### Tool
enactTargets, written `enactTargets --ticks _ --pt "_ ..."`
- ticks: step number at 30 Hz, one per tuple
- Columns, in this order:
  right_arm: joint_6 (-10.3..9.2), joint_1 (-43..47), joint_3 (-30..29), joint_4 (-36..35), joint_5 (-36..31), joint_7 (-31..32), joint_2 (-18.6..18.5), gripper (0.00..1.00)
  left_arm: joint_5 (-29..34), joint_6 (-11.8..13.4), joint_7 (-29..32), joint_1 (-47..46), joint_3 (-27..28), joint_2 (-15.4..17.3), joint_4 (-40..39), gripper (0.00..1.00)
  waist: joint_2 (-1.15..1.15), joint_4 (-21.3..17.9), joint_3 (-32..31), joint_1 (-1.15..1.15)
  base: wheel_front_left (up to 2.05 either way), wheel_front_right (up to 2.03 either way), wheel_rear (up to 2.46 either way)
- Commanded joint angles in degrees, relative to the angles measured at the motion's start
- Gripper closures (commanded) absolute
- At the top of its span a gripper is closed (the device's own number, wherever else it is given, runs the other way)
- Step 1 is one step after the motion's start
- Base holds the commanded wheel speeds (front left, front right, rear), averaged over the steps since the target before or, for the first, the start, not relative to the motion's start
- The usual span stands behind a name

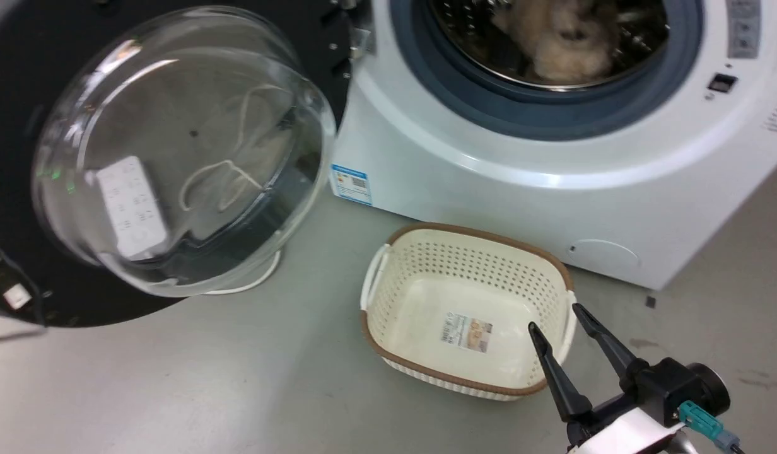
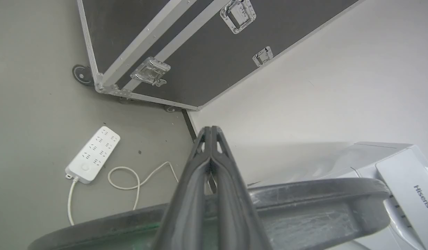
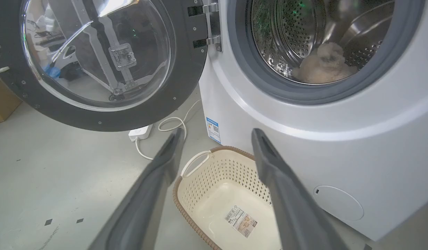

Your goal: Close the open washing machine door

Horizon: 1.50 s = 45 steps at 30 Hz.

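Note:
The washing machine door [image 1: 186, 151], black-rimmed with a bulging clear glass bowl, stands swung wide open at the left, hinged on the white washing machine [image 1: 489, 170]. In the right wrist view the door [image 3: 96, 55] hangs left of the washing machine [image 3: 339, 139], whose steel drum holds a beige fluffy item [image 3: 321, 64]. My right gripper [image 1: 555, 318] is open and empty over the basket's right rim, well short of the door. My left gripper [image 2: 210, 129] is shut and empty, its fingers crossing the door's dark edge [image 2: 304, 194] from the outer side.
A cream perforated basket [image 1: 470, 309] sits on the floor before the washer. Behind the door lie a white power strip [image 2: 93, 154] with its cord and a black wheeled flight case [image 2: 200, 52] against the pale wall. A cardboard box [image 3: 2, 100] stands at far left.

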Motion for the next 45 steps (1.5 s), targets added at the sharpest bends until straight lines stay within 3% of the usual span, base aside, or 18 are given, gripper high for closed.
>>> enactTargets --ticks 1,8,17,21,25,29,30,32,36,39,43,44,45 --pt "0.06 -0.8 0.1 0.1 0.3 -0.4 -0.5 0.0 -2.2 0.7 2.4 -1.7 1.1 0.6 2.3 1.0 0.0 -1.2 0.7 -0.01 0.0 0.0 0.0" --pt "0.06 -1.0 0.2 0.7 0.6 -0.5 -0.5 0.0 -5.4 0.0 9.4 -1.0 2.0 3.4 7.8 1.0 0.0 -3.1 0.5 -0.01 0.0 0.0 0.0" --pt "0.06 0.5 -0.2 2.0 0.6 -0.5 0.9 0.0 -10.9 -3.7 21.9 5.2 1.5 2.6 6.3 1.0 0.0 -3.1 -3.8 -0.01 0.0 0.0 0.0" --pt "0.06 1.3 -0.3 2.5 0.4 -0.5 1.9 0.0 -14.8 -5.3 29.2 8.8 0.6 0.1 2.6 1.0 0.0 -2.8 -6.3 -0.01 0.0 0.0 0.0" --pt "0.06 2.2 -0.9 3.2 0.3 -0.5 2.7 0.0 -18.6 -5.5 36.0 13.3 -1.0 -4.5 -2.5 1.0 0.0 -2.4 -8.4 -0.01 0.0 0.0 0.0" --pt "0.06 2.7 -1.2 4.2 -0.2 -0.5 3.3 0.0 -22.8 -4.5 41.9 17.9 -2.5 -9.7 -8.9 1.0 0.0 -2.7 -9.8 -0.01 0.0 0.0 0.0" --pt "0.06 2.7 -1.2 4.2 -0.2 -0.5 3.3 0.0 -22.8 -4.5 41.9 17.9 -2.5 -9.7 -8.9 1.0 0.0 -2.7 -9.8 -0.01 0.0 0.0 0.0" --pt "0.06 2.7 -1.6 4.5 -0.5 -0.5 3.5 0.0 -24.7 -3.6 45.1 21.6 -4.4 -13.8 -14.2 1.0 0.0 -3.4 -10.1 -0.01 0.0 0.0 0.0" --pt "0.06 2.3 -2.3 4.9 -1.1 -0.5 3.8 0.0 -27.2 -2.6 47.0 26.5 -7.4 -18.4 -20.6 1.0 0.0 -5.1 -9.8 -0.01 0.0 0.0 0.0" --pt "0.06 1.9 -2.3 5.1 -1.3 -0.5 3.9 0.0 -28.4 -2.4 46.7 29.0 -10.1 -19.5 -23.3 1.0 0.0 -6.5 -9.2 -0.01 0.0 0.0 0.0" --pt "0.06 0.4 -2.1 4.8 -1.5 -0.5 3.5 0.0 -36.4 -2.1 41.2 33.4 -20.4 -20.0 -27.2 1.0 0.0 -10.6 -6.4 -0.01 0.0 0.0 0.0" --pt "0.06 0.4 -2.1 4.8 -1.5 -0.5 3.5 0.0 -36.4 -2.1 41.2 33.4 -20.4 -20.0 -27.2 1.0 0.0 -10.6 -6.4 -0.01 0.0 0.0 0.0" --pt "0.06 -0.3 -2.0 4.8 -1.4 -0.5 3.2 0.0 -39.4 -3.1 37.2 34.3 -24.8 -20.0 -27.9 1.0 0.0 -12.7 -5.2 -0.01 0.0 0.0 0.0"
